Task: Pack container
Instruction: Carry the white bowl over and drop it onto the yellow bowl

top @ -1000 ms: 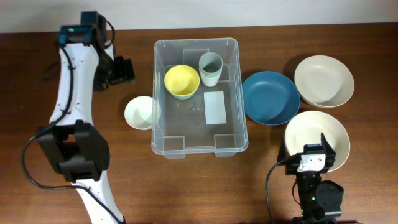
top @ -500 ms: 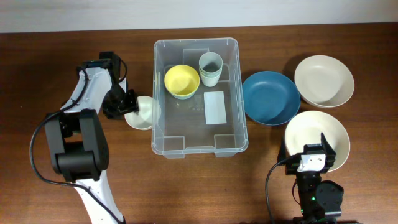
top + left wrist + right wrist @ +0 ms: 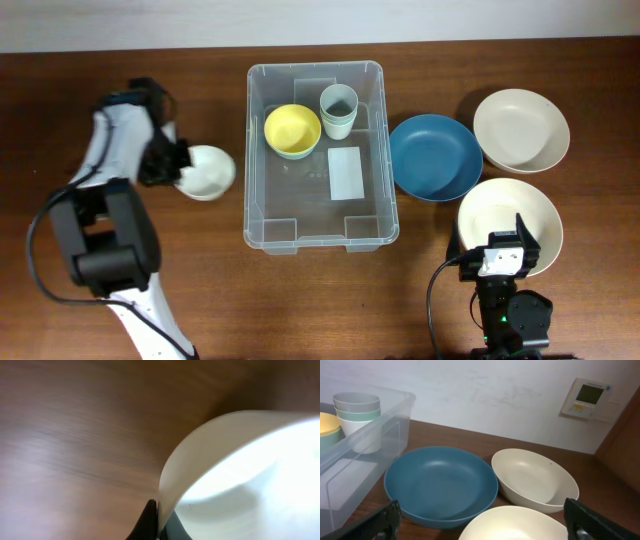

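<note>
The clear container (image 3: 372, 150) stands mid-table with a yellow bowl (image 3: 292, 130), stacked cups (image 3: 338, 108) and a white label (image 3: 346, 172) inside. Left of it, my left gripper (image 3: 180, 168) is shut on the left rim of a small white bowl (image 3: 209, 172). In the left wrist view the bowl's rim (image 3: 167, 480) is pinched between the black fingertips (image 3: 149, 517) of the left gripper (image 3: 158, 521). My right gripper (image 3: 508, 240) stays open at the front right over a cream bowl (image 3: 510, 215). Its fingers (image 3: 384, 519) spread wide in the right wrist view, the right gripper (image 3: 487, 527) holding nothing.
A blue plate (image 3: 434, 157) lies just right of the container. A second cream bowl (image 3: 520, 130) sits at the far right. In the right wrist view the blue plate (image 3: 440, 485) and the far cream bowl (image 3: 535, 477) lie ahead, with the container's wall (image 3: 365, 445) at left.
My left arm swung down from the table's back left to the small white bowl, shut on its rim and drew it a little left, away from the container. The right arm stayed still.
</note>
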Robot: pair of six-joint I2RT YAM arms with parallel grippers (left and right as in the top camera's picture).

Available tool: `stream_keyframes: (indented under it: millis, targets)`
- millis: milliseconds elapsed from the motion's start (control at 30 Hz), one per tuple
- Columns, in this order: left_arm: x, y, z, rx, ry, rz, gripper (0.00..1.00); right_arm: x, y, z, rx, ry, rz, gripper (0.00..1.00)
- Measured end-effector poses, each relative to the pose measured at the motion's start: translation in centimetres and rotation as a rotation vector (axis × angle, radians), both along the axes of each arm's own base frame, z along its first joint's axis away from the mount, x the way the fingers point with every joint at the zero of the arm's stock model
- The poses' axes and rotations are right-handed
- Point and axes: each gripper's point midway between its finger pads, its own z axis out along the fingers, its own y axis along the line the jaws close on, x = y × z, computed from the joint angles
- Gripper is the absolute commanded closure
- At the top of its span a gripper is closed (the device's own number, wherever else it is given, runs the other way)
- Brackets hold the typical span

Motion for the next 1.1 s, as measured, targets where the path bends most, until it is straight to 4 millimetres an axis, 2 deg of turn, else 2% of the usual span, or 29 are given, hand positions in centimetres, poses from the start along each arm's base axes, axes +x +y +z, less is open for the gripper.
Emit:
stream_keyframes:
  millis: [67,167,267,367,433,567,667,733,867,1100]
  targets:
    - [1.2,2.3,2.7,-0.014,-0.066,0.063,0.99,0.0,0.0,0.0,0.000,0.000,0.000,0.01]
    - [4.0,3.7,7.1,-0.106,-0.225,0.108,0.99,0.0,0.0,0.0,0.000,0.000,0.000,0.01]
    - [6.5,1.6,11.3,-0.245,-0.376,0.060,0.99,0.0,0.0,0.0,0.000,0.000,0.000,0.01]
    - [7.9,-2.7,13.8,-0.341,-0.443,-0.035,0.99,0.0,0.0,0.0,0.000,0.000,0.000,0.01]
    - [8.2,-6.5,14.4,-0.377,-0.446,-0.114,0.99,0.0,0.0,0.0,0.000,0.000,0.000,0.01]
    - [8.0,-14.7,14.1,-0.370,-0.415,-0.283,1.00,0.0,0.0,0.0,0.000,0.000,0.000,0.01]
    - [7.4,-19.4,13.6,-0.290,-0.398,-0.386,0.99,0.0,0.0,0.0,0.000,0.000,0.000,0.01]
    - [6.9,-21.6,13.4,-0.230,-0.395,-0.433,0.99,0.0,0.0,0.0,0.000,0.000,0.000,0.01]
    - [6.3,-23.7,13.1,-0.139,-0.394,-0.471,0.99,0.0,0.0,0.0,0.000,0.000,0.000,0.01]
    - [7.6,-23.1,13.4,-0.072,-0.440,-0.417,1.00,0.0,0.0,0.0,0.000,0.000,0.000,0.01]
